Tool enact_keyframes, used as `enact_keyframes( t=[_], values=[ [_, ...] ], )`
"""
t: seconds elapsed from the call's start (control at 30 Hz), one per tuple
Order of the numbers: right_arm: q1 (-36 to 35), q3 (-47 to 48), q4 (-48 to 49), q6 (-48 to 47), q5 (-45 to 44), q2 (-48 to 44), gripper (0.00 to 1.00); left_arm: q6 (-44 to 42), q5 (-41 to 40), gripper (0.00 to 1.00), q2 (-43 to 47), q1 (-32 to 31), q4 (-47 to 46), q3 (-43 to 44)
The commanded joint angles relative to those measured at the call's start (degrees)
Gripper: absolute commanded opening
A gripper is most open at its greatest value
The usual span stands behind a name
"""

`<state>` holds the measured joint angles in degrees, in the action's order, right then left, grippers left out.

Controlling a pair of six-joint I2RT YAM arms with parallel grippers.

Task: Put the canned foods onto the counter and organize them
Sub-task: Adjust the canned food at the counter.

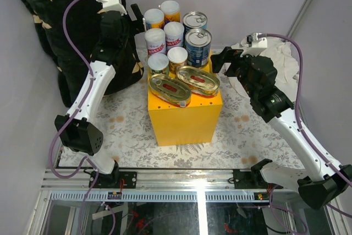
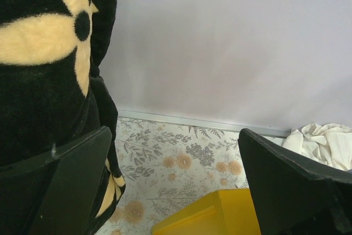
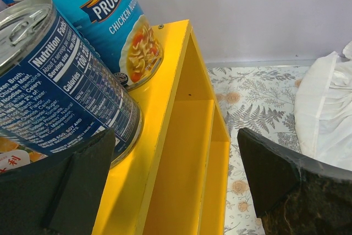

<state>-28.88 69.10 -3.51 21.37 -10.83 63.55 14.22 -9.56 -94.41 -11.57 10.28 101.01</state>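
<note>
Left to right:

Pillow (image 1: 55, 15) fills the table's (image 1: 126, 136) back-left corner. Left gripper (image 1: 137, 16) hangs between it and the counter's (image 1: 184, 119) back-left corner, jaws wide apart and empty. Its wrist view shows only wall, pillow, table top, cloth and a sliver of yellow.

Counter top: six slim cans (image 1: 155, 41) upright in two columns from the back-left corner forward. Two blue cans (image 1: 198, 47) stand upright, one behind the other along the right edge, close against the slim ones. Two oval tins (image 1: 169, 89) lie flat side by side along the front edge, angled. I can't tell whether they touch. I see no tin on the table, so placing looks done. What's left, as I read it, is tidying or backing off.

Right gripper (image 1: 219, 60) sits just off the counter's right edge beside the front blue can, jaws spread and empty. Cloth (image 1: 280, 59) is bunched at the table's back-right.

Doing it well:
- Both grippers sit near tall cans, so pull out sideways, away from the counter, before lifting or swinging.
- If straightening the oval tins, nudge them from the side – a push from the front walks them into the slim cans.
- Keep the jaws wide until clear.

Containers: every lid visible is sealed, pull tabs flat. The counter's right side is open – yellow recesses with a divider, nothing in the part I can see.
</note>
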Motion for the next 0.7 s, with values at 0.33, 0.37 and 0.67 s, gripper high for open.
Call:
enact_keyframes(
  t=[0.33, 0.37, 0.67],
  values=[
    [-0.4, 2.6, 1.0, -0.8, 0.3, -1.7, 1.00, -2.8, -3.2, 1.00, -0.4, -0.8, -2.5, 2.5],
    [-0.4, 2.8, 0.5, -0.8, 0.7, -2.3, 1.00, -3.3, -4.1, 1.00, -0.2, -0.8, -2.4, 2.3],
    [-0.4, 1.9, -2.1, -2.2, 13.6, -11.2, 1.00, -1.7, -4.3, 1.00, 5.1, 5.8, 1.7, -0.6]
  ],
)
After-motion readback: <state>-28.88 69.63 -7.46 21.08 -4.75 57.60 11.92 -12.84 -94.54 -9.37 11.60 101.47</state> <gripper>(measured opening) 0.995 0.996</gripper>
